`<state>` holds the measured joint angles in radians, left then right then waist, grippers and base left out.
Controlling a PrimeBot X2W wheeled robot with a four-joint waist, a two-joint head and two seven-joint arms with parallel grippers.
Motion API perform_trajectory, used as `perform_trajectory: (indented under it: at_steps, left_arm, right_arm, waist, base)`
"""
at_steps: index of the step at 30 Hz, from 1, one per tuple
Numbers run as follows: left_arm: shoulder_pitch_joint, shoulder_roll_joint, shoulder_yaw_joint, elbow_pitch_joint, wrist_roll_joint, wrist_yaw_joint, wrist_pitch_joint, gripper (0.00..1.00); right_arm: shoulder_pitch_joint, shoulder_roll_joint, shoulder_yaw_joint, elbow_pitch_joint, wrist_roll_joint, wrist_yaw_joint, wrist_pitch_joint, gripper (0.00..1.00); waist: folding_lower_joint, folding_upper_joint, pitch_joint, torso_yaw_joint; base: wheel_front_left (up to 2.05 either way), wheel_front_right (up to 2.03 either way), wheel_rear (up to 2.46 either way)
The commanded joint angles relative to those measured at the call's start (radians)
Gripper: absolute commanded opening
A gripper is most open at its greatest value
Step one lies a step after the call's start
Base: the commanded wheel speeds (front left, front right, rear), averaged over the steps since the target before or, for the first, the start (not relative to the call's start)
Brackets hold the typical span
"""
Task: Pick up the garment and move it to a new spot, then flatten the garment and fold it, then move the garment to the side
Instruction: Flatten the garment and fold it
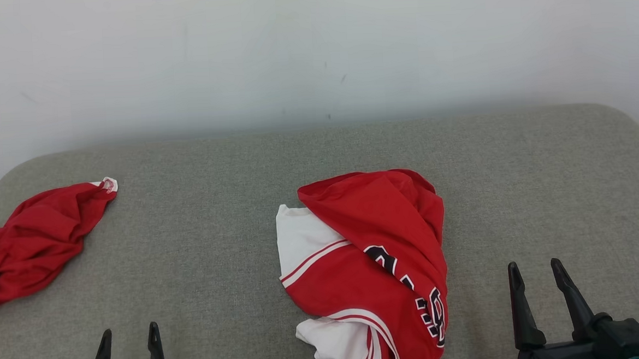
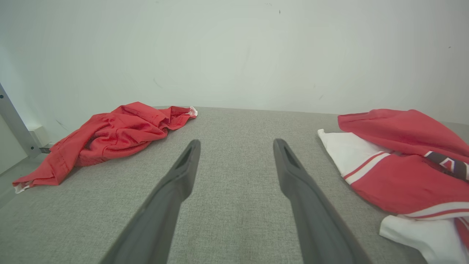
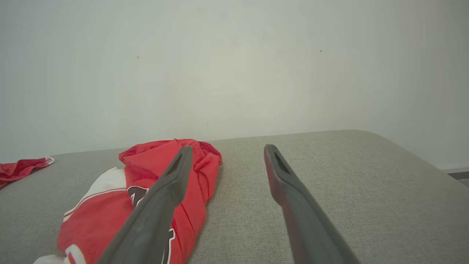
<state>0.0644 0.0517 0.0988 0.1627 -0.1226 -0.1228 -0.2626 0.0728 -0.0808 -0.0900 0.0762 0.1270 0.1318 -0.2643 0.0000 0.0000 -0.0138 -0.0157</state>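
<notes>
**Waiting Beside a Crumpled Jersey**

Looking at the jersey [image 1: 370,215], lying bunched in a loose heap on the grey padded surface [image 1: 203,251], near the middle and toward the near edge. Showing red cloth folded over on top, white panels with red stripes poking out on the robot's left and at the near end. Also carrying dark lettering down the right side, possibly a team name, though too creased for reading. Touching neither gripper.

Finding the left gripper [image 1: 130,329] at the near edge, well apart from the jersey on its left, fingers spread wide and grasping nothing. Finding the right gripper [image 1: 534,264] also at the near edge, near the jersey's right side, likewise gaping and gripping nothing.

Noting a second, mostly red garment [image 1: 33,244] lying rumpled at the far left end of the surface, well apart from the jersey. Ending at a plain pale wall [image 1: 312,48] behind the surface.
</notes>
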Motion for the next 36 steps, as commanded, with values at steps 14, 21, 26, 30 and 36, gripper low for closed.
perform_trajectory:
  at_steps: [14,21,26,30,36]
  left_arm:
    - [-0.036,-0.001,-0.339,0.076,-0.028,-0.007,-0.003,1.0]
    - [-0.066,0.009,-0.531,0.172,-0.084,-0.007,-0.003,1.0]
    - [-0.092,0.02,-0.656,0.237,-0.131,-0.007,-0.003,1.0]
    - [-0.116,0.035,-0.724,0.292,-0.169,-0.007,-0.003,1.0]
    - [-0.169,0.044,-0.779,0.374,-0.224,-0.007,-0.003,1.0]
  right_arm:
    - [-0.028,0.005,0.025,0.016,0.003,-0.002,0.0,1.0]
    - [-0.041,0.006,0.024,0.016,0.005,-0.002,0.0,1.0]
    - [-0.055,0.006,0.024,0.015,0.006,-0.002,0.0,1.0]
    - [-0.059,0.005,0.026,0.018,0.006,-0.002,0.0,1.0]
    - [-0.066,0.003,0.033,0.013,0.004,-0.002,0.0,1.0]
  waist:
    - [0.0,0.0,0.035,-0.031]
    - [0.0,0.0,0.064,-0.063]
    - [0.0,0.0,0.083,-0.089]
    - [0.0,0.0,0.089,-0.109]
    - [0.0,0.0,0.092,-0.146]
  base:
    - [0.0,0.0,0.0]
    - [0.0,0.0,0.0]
    - [0.0,0.0,0.0]
    - [0.0,0.0,0.0]
    - [0.0,0.0,0.0]
